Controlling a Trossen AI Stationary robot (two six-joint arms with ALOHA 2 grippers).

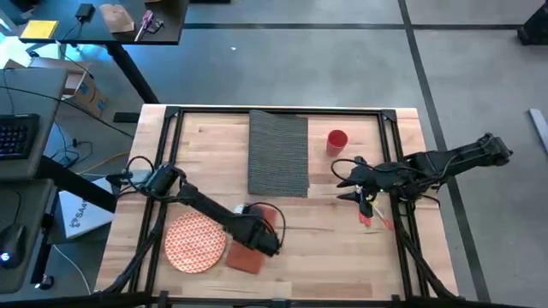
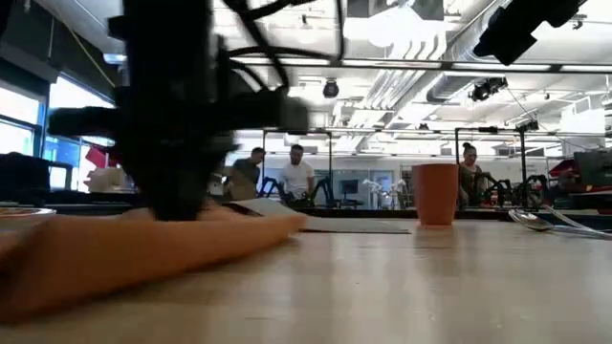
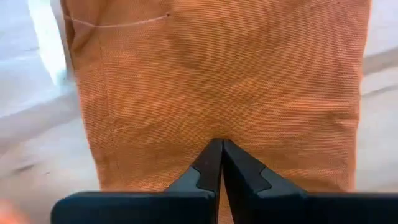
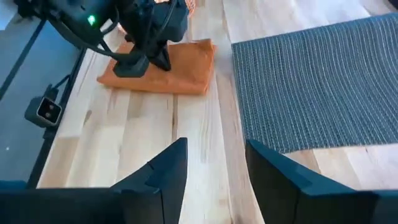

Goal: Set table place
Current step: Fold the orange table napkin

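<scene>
Grey floor (image 1: 342,60), dark desk (image 1: 103,21) with keyboard (image 1: 17,135), bright ceiling lights (image 2: 382,24).

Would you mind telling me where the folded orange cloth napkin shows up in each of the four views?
High view: the folded orange cloth napkin lies beside the round patterned plate, under the left gripper.
Low view: blurred orange mass in the left foreground.
Left wrist view: fills the picture, the fingers closed together on it.
Right wrist view: far off, under the left gripper.
Shared landmark: the left gripper on the napkin.
</scene>
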